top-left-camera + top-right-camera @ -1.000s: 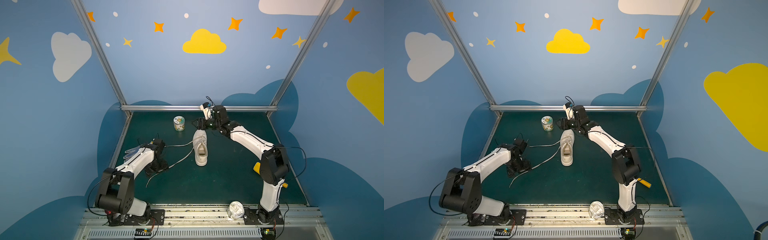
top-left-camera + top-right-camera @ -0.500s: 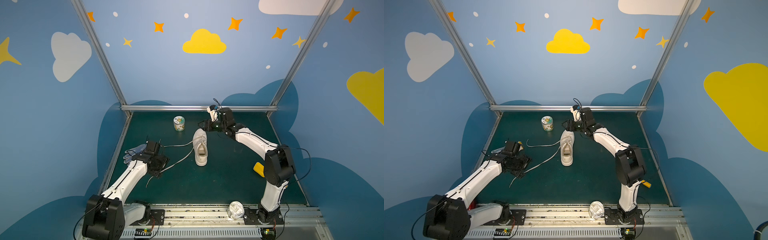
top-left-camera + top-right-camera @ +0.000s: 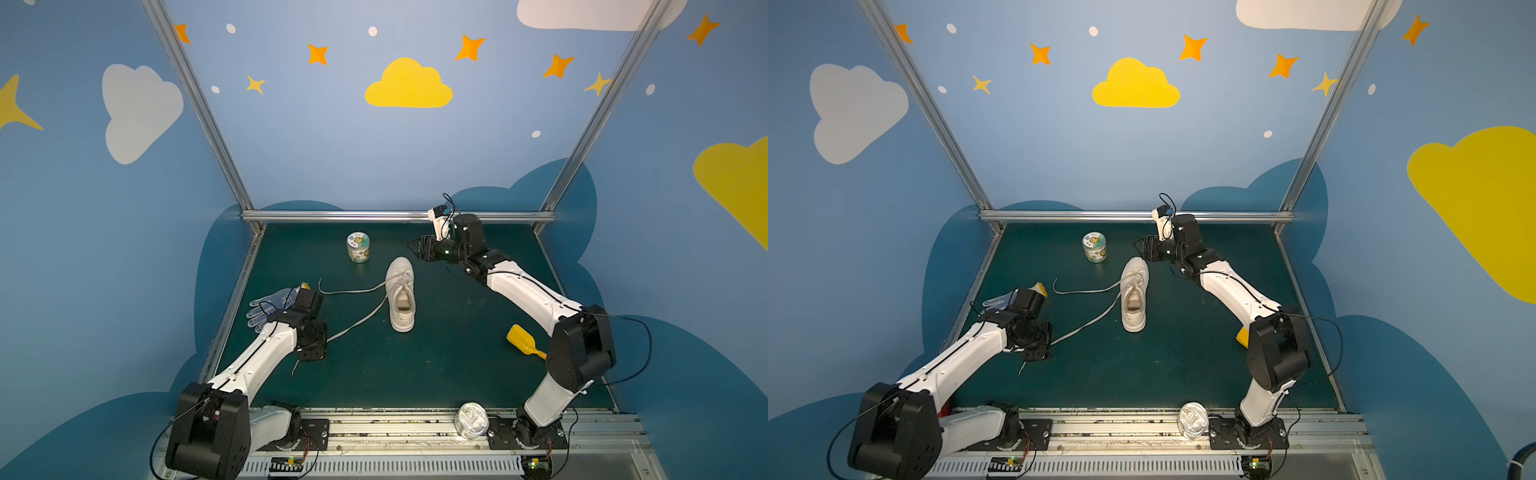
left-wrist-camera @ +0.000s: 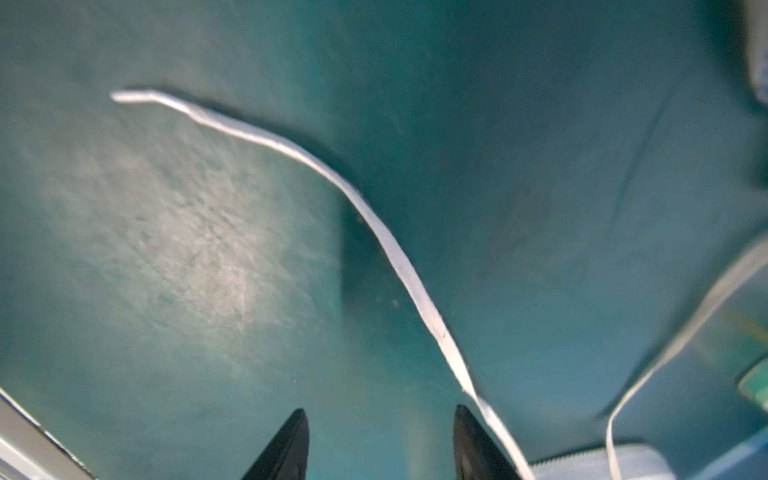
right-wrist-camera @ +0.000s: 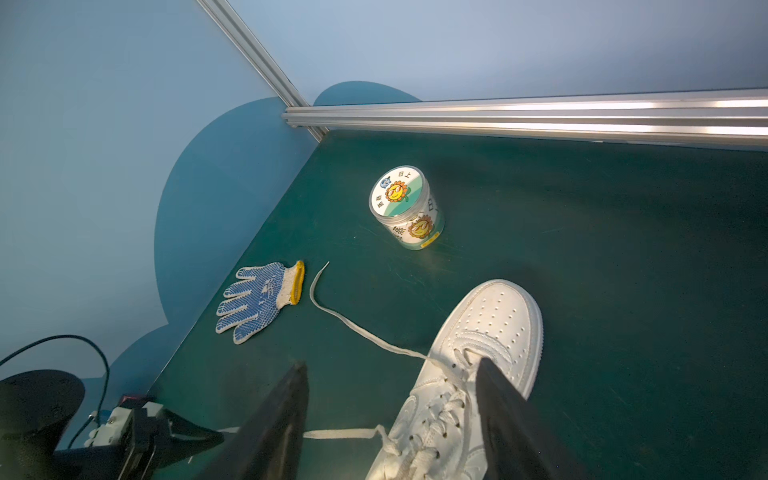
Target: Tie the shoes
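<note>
On the green mat (image 3: 457,374), near its middle, the sneaker (image 3: 401,296) stands on its sole with the toe toward the back rail (image 3: 395,216). Its laces (image 4: 399,257) lie untied, both trailing off toward your left arm's side.

Your left arm goes outward from its base to the elbow, and the forearm then reaches forward and inward. The wrist is bent so that the left gripper (image 4: 380,436) points down at the mat, close above it. Its jaws stand apart with only bare mat between them. In the left wrist view one lace runs just past the outer side of one fingertip (image 4: 465,428); you cannot tell there whether they touch. The glove (image 3: 270,305) lies just behind that wrist.

Your right arm rises from its base to the elbow, and the forearm then reaches back and inward. The right gripper (image 5: 390,365) is held level above the mat, just beyond the sneaker's toe, pointing toward the jar (image 3: 358,247). Its jaws are spread wide and hold nothing. The right wrist view shows the toe and upper lacing between the two fingers.
</note>
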`<state>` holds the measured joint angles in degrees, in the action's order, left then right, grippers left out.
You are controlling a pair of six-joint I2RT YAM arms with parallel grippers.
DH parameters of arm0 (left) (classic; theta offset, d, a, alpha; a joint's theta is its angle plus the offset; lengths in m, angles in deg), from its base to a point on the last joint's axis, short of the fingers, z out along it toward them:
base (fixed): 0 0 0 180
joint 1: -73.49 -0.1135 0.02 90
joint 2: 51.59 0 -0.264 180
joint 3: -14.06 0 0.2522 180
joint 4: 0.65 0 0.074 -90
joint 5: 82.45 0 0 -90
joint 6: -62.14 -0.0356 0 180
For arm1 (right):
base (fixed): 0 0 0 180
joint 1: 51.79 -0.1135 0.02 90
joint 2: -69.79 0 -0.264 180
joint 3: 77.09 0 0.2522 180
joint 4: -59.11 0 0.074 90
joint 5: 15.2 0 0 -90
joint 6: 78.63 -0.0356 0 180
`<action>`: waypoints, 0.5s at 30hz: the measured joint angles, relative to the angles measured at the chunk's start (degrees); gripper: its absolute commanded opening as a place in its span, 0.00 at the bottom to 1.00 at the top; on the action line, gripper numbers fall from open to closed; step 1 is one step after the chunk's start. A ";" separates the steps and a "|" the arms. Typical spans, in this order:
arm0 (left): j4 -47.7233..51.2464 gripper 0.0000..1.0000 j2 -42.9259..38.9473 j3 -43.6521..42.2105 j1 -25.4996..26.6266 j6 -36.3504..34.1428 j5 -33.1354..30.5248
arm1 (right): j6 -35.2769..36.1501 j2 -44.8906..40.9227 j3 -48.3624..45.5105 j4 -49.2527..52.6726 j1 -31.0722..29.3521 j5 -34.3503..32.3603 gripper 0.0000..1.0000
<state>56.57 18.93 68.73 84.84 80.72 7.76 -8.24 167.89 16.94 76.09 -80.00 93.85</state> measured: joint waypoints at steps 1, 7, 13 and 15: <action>-0.11 0.54 0.70 0.31 -0.24 0.63 -0.33 | 0.11 0.00 -0.07 0.35 0.15 -0.02 0.64; -1.84 0.48 3.96 0.50 -1.66 2.75 -1.70 | 0.33 0.00 -0.13 1.40 0.74 -0.11 0.64; -3.67 0.46 6.36 0.57 -2.51 3.85 -2.29 | 0.81 -0.13 -0.15 2.43 0.74 -0.48 0.64; -3.91 0.46 7.61 1.01 -2.89 3.89 -2.45 | 1.03 -0.31 -0.15 2.73 0.74 -0.63 0.64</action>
<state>52.66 26.54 69.73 81.96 84.61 5.31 -7.22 167.59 16.79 78.83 -79.25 93.21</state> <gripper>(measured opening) 0.463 0.641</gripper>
